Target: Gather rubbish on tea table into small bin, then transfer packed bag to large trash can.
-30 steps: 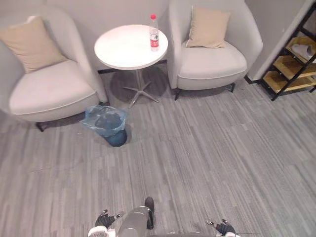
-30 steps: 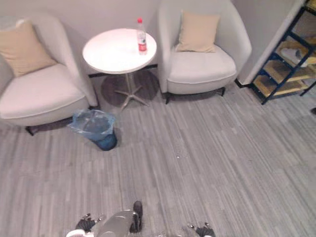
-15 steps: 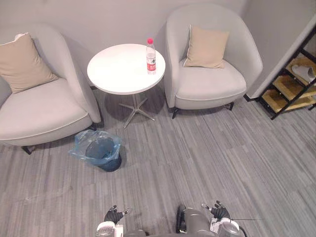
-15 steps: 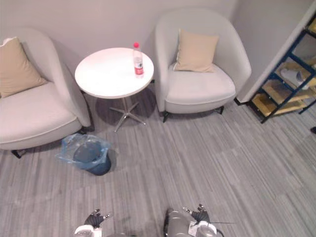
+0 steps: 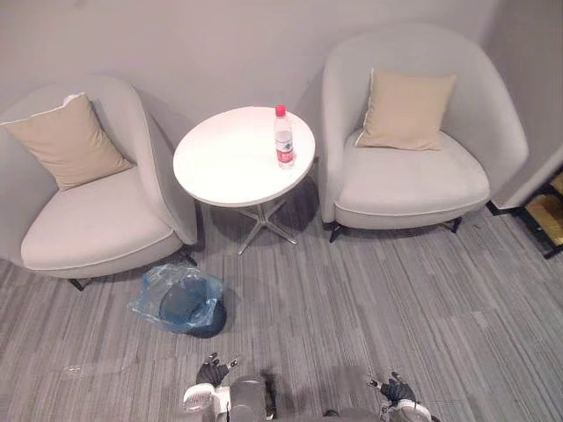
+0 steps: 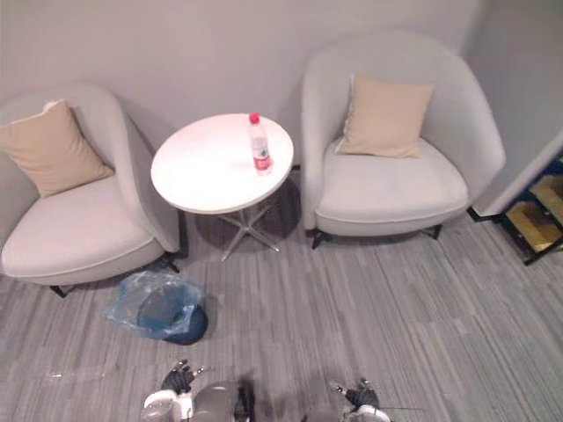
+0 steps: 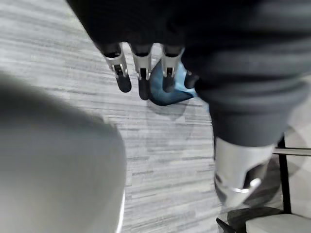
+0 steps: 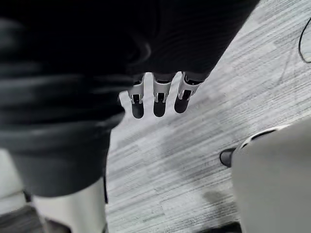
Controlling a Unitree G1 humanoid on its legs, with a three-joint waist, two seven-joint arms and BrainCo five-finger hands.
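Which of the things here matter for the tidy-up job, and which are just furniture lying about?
For the job: bottle standing on the round table; small bin lined with a blue bag, on the floor; left hand and right hand, both open, empty.
Just lying about: left armchair, left cushion, right armchair, right cushion, shelf.

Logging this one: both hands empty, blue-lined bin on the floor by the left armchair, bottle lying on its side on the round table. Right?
Not quite: the bottle stands upright on the round table, as the left eye view shows. The rest holds: left hand and right hand are empty, and the blue-lined bin is on the floor by the left armchair.
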